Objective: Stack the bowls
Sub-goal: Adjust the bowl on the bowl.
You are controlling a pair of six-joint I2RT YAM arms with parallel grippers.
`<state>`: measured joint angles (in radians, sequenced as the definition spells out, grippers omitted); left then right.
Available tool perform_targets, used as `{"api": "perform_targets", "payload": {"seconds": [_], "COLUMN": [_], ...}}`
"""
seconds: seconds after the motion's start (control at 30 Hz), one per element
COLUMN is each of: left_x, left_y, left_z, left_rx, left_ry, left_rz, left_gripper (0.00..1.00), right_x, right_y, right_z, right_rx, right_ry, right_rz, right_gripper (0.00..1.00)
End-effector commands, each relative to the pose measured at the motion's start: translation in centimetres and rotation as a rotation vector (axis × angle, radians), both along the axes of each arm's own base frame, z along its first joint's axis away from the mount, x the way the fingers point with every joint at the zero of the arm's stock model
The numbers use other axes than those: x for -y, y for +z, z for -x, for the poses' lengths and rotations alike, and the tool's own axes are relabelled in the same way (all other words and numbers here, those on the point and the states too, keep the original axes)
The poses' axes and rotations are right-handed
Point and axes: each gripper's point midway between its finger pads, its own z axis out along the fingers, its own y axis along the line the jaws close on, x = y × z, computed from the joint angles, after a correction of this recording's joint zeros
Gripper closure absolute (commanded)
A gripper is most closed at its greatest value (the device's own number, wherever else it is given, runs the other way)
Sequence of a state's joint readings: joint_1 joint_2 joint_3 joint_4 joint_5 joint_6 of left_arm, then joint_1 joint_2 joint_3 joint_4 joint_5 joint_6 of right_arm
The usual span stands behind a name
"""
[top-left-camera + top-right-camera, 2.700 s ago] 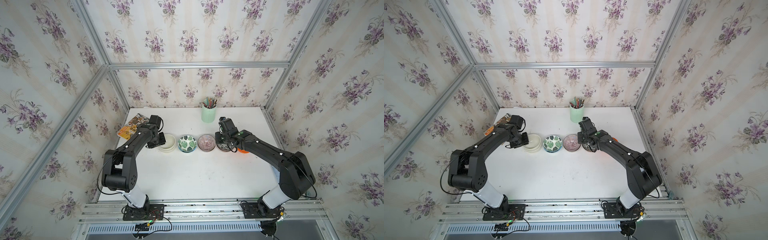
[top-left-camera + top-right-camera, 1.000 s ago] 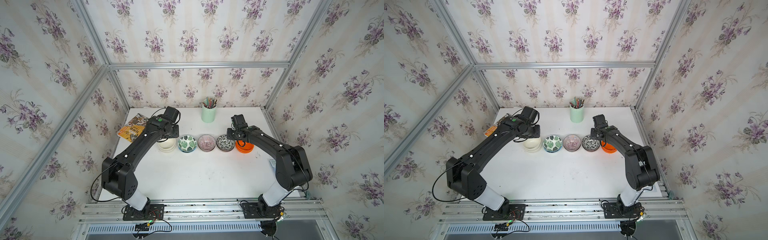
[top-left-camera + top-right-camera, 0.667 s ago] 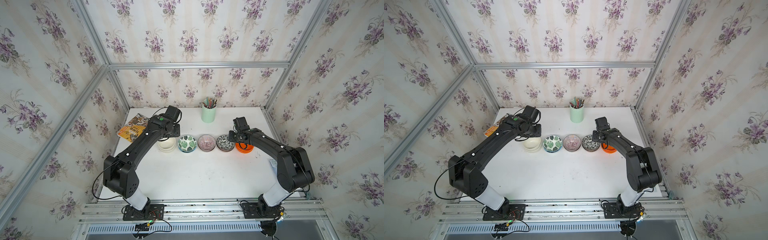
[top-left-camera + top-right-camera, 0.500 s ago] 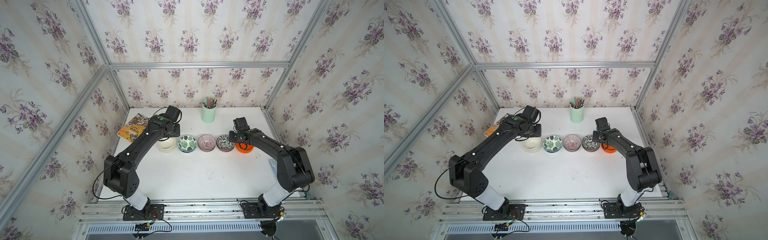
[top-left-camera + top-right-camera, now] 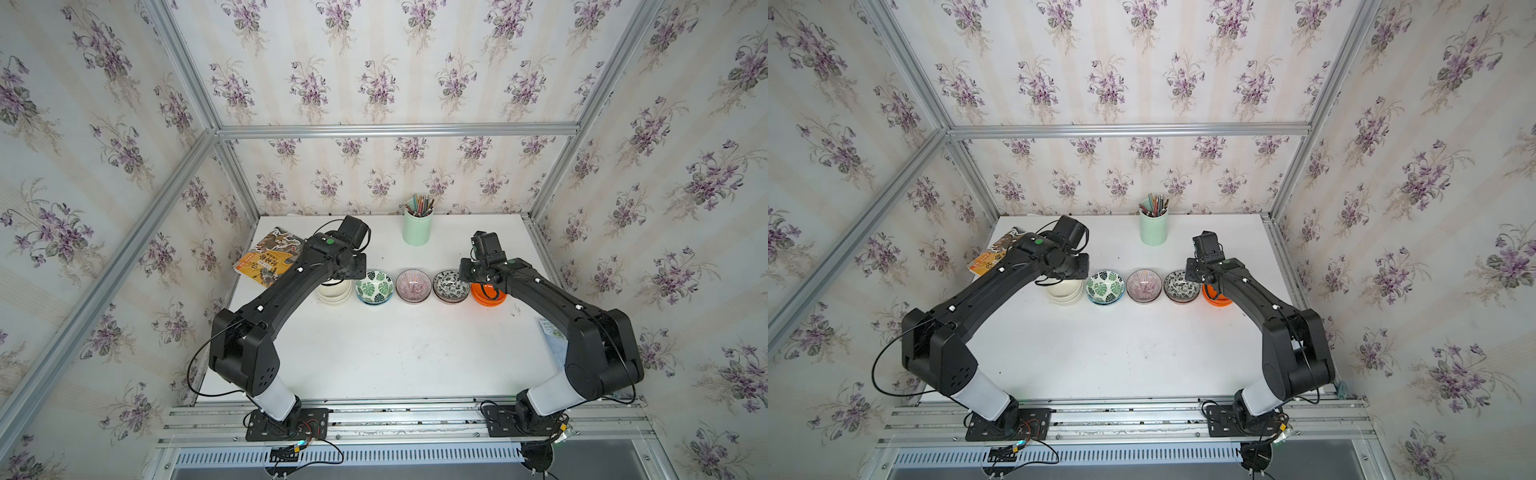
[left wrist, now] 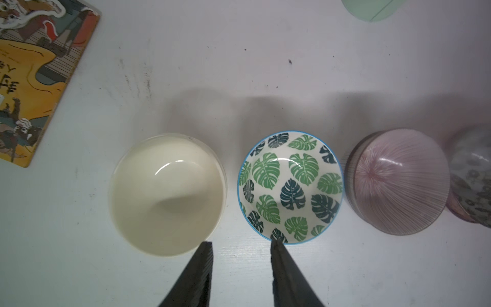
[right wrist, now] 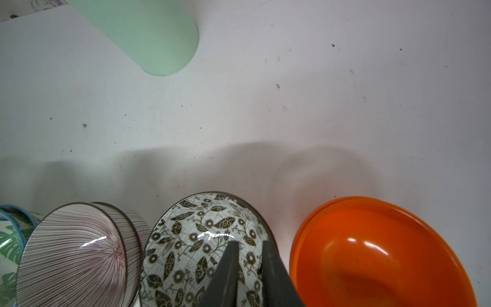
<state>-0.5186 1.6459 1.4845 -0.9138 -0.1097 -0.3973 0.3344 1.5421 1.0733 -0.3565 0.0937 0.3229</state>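
Left gripper (image 6: 241,242) is apart, empty. Right gripper (image 7: 249,242) is over the floral bowl (image 7: 186,247), 9 o'clock of the orange bowl (image 7: 372,252); it's not clamped.

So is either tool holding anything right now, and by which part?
Nothing held. Left tool and right tool are both empty, tips apart.

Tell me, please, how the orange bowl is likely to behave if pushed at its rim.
The orange bowl looks glossy, so probably slippery to grip. Shallow and wide, it would likely slide rather than tip.
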Motion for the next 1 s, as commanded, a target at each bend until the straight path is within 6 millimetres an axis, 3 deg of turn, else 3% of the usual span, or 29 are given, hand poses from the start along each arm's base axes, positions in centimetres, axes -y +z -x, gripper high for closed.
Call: {"api": "perform_targets", "payload": {"seconds": [0.0, 0.17, 0.4, 0.6, 0.77, 0.97], "left_x": [1.1, 0.8, 2.0, 3.7, 3.9, 3.9], "left_y": [-1.2, -2.4, -1.8, -4.7, -6.7, -7.5], "left_z": [0.9, 0.3, -4.0, -6.1, -6.9, -6.7], "left_rx": [-0.03, -0.013, 0.098, 0.004, -0.021, -0.044], "left_ry": [-0.024, 0.007, 0.022, 0.006, 0.014, 0.017], "left_rz": [-0.006, -0.058, -0.08, -0.127, -0.156, -0.157], "left_gripper": [0.62, 0.63, 0.63, 0.65, 0.66, 0.66], "right_x": [-0.5, -1.8, -3.2, -3.2, -2.9, -2.8], "right_y": [1.2, 2.1, 1.9, 1.8, 1.9, 1.4], "right_z": [-0.3, -0.3, -0.1, 0.2, 0.5, 0.6], "right_rx": [0.034, 0.05, 0.049, 0.048, 0.051, 0.044], "right_ry": [0.0, 0.028, 0.052, 0.055, 0.054, 0.057], "right_rz": [-0.005, -0.007, -0.008, -0.001, 0.012, 0.017], "right_gripper": [0.78, 0.78, 0.77, 0.77, 0.77, 0.77]}}
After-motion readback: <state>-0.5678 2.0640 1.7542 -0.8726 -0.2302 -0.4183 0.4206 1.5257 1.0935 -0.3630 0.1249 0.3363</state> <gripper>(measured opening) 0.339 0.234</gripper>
